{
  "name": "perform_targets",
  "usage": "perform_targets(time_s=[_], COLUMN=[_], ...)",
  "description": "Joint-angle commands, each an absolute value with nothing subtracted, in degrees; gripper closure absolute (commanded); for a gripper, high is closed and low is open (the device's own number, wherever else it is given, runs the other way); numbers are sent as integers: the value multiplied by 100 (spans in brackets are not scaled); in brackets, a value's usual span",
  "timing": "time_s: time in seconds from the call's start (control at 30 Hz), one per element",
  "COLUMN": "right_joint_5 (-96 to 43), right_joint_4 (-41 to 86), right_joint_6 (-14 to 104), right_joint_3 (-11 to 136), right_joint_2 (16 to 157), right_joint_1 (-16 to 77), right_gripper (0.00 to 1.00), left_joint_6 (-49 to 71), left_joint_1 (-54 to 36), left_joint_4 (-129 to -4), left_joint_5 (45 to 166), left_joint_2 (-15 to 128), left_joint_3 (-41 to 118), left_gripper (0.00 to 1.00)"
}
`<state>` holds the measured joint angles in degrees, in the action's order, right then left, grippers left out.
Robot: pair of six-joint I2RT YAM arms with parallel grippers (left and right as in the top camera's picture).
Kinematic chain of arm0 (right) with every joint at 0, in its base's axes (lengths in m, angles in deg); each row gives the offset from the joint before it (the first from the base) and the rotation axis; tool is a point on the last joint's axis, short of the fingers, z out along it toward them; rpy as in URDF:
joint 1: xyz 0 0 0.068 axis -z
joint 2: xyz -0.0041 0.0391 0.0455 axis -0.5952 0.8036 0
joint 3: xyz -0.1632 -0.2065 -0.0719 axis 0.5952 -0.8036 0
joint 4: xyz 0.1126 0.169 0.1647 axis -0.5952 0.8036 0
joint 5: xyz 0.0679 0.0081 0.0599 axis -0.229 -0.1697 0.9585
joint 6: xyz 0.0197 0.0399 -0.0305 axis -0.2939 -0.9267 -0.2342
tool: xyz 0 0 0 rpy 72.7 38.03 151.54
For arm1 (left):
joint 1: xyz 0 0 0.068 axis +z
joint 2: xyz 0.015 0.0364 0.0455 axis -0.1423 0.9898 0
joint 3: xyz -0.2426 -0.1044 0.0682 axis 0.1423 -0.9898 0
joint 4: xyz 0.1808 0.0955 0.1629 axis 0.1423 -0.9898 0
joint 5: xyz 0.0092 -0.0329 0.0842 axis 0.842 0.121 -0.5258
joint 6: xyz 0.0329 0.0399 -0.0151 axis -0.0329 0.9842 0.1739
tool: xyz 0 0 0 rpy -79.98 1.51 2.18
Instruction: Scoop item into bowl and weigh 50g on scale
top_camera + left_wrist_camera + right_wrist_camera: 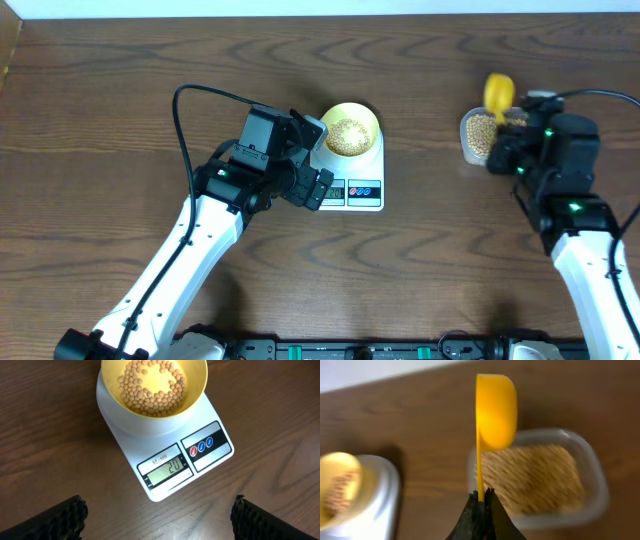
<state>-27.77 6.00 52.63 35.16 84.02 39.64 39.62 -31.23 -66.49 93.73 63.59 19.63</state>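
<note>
The right claw (482, 497) is pressed together on the handle of the yellow scoop (495, 410), whose long axis points away from it over the clear tub (592, 480) of beans (535, 475) toward the desk's (100, 80) far edge. The pale yellow bowl (197, 380) sits on the white scale (117, 435) near the desk's middle, well apart to the scoop's left. The left claw (159, 519), nearer the scale, is spread wide and empty.

The top edge of the left wrist view cuts off the bowl (196, 385) at its far rim. From the right wrist, the scale (380, 497) and tub (598, 485) look blurred.
</note>
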Motion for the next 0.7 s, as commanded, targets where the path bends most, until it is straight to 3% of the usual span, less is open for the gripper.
perform_targets(time_s=[0.0, 0.17, 0.67], right_joint_5=[-2823, -3450, -3378], right_joint_4=[860, 1059, 867], right_joint_6=[5621, 5630, 5621], right_joint_3=[3527, 3510, 3505], right_joint_2=[8374, 8481, 9650], right_joint_1=[4137, 4141, 4141], right_gripper=[99, 99, 99], left_joint_6=[4012, 4012, 4012], left_joint_1=[-3125, -3125, -3125], left_joint_4=[-6666, -6666, -6666], left_joint_5=[9339, 9339, 9339], left_joint_2=[6389, 6389, 6389], left_joint_3=[1937, 1937, 1937], left_gripper=[6, 6, 6])
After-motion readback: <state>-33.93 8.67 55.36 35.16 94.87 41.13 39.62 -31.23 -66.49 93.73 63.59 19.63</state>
